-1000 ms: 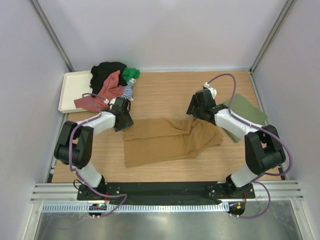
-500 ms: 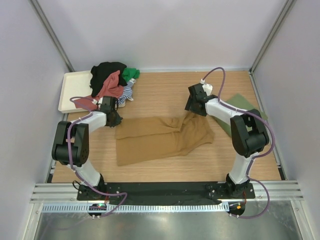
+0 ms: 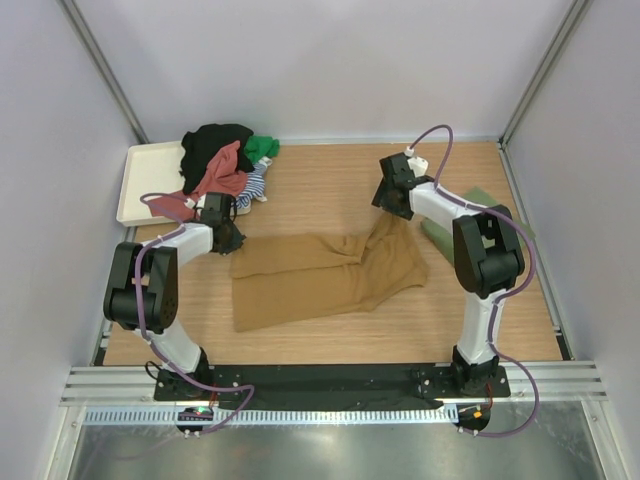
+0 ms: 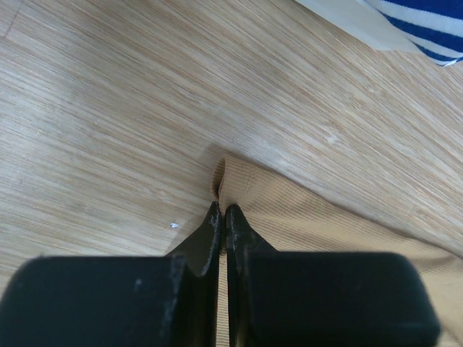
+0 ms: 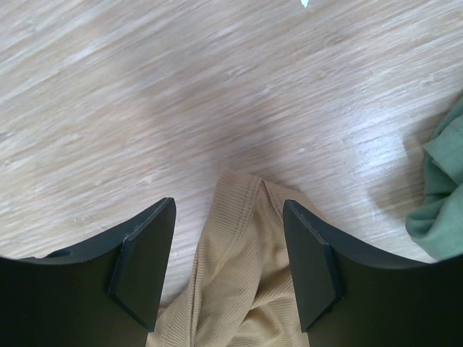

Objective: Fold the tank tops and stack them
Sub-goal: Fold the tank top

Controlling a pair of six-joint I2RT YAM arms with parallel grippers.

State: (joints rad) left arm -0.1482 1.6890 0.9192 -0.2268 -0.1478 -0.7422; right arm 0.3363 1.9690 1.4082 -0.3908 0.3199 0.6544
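- Across the middle of the wooden table I see the mustard tank top lying mostly flat, its far right end bunched and drawn up toward the right arm.
- At the far left corner, a cream tray carries a heap of tank tops, black, red, green and blue-striped, spilling over its right edge onto the wood.
- Near the right edge lies an olive green top, partly under the right arm.
- My left gripper has its fingers pressed together, pinching the mustard tank top's far left corner.
- My right gripper has its fingers spread, one on each side of the bunched end, with a gap on both sides.
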